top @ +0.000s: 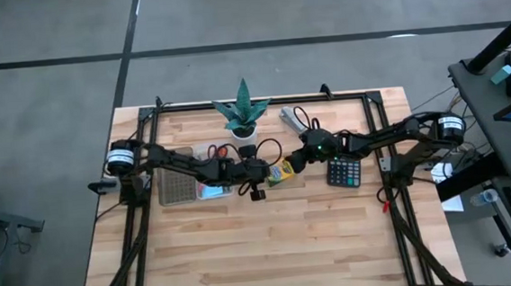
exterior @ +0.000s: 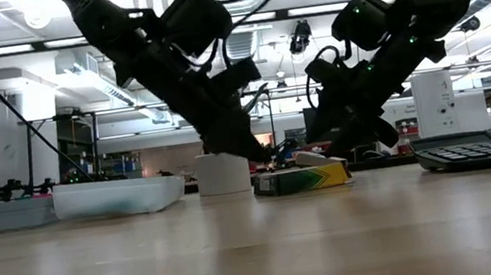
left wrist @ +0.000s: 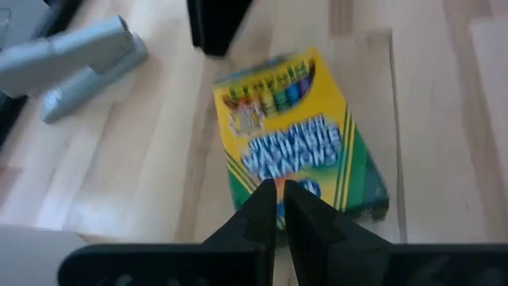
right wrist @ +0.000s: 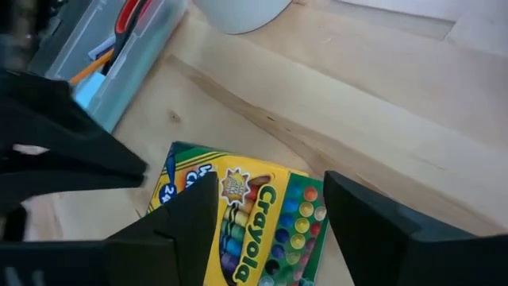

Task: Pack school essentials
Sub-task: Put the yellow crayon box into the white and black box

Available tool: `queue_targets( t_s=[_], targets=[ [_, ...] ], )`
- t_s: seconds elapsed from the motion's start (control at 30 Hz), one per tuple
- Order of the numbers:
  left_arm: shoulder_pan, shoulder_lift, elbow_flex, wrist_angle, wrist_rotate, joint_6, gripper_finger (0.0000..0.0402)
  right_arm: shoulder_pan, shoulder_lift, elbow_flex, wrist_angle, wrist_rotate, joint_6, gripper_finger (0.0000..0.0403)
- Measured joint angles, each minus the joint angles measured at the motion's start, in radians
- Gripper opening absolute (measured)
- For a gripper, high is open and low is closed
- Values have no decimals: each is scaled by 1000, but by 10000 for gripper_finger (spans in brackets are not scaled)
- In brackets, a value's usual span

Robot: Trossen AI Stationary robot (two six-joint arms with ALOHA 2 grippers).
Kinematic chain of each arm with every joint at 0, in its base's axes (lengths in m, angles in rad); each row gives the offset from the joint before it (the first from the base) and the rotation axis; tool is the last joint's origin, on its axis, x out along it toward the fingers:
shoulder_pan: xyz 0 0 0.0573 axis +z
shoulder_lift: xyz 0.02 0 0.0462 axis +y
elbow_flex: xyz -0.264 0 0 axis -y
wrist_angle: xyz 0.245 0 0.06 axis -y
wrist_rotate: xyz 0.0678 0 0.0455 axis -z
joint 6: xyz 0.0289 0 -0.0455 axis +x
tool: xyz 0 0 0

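table (top: 271, 241): wooden top, bears all the items.
clear box (top: 186, 179): at 9 o'clock of table centre, open-topped so supplies can drop in; red scissors (right wrist: 131, 14) and pencils already inside.
calculator (top: 344, 171): at 3 o'clock, lying flat, apart from the work.
potted plant (top: 243, 117): at 12 o'clock, not for packing.
crayon box (left wrist: 298, 135): flat on the table near the centre, between both grippers, just beside the clear box, likely set down for a handover.
right gripper (right wrist: 270, 218): released, fingers spread either side of the crayon box.
left gripper (left wrist: 275, 195): clenched, empty, tips at the crayon box's near edge.
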State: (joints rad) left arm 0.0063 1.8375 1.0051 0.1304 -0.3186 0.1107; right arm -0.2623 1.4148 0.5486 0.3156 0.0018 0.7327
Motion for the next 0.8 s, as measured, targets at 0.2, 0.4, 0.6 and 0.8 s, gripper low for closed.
queue_targets(
  t_s=[0.2, 0.4, 0.6, 0.8],
  targets=[
    [-1, 53, -2, 20, 0, 0, 10, 0, 0, 0, 2, 0, -1, 219],
    [-2, 52, 0, 20, 0, -1, 10, 0, 0, 0, -12, 0, -1, 219],
    [-2, 26, 0, 7, 0, 0, 10, 0, 0, 0, -12, -1, -1, 219],
    [-2, 26, 0, -46, -1, 0, 10, 0, 0, 0, -12, -1, -1, 219]
  ],
)
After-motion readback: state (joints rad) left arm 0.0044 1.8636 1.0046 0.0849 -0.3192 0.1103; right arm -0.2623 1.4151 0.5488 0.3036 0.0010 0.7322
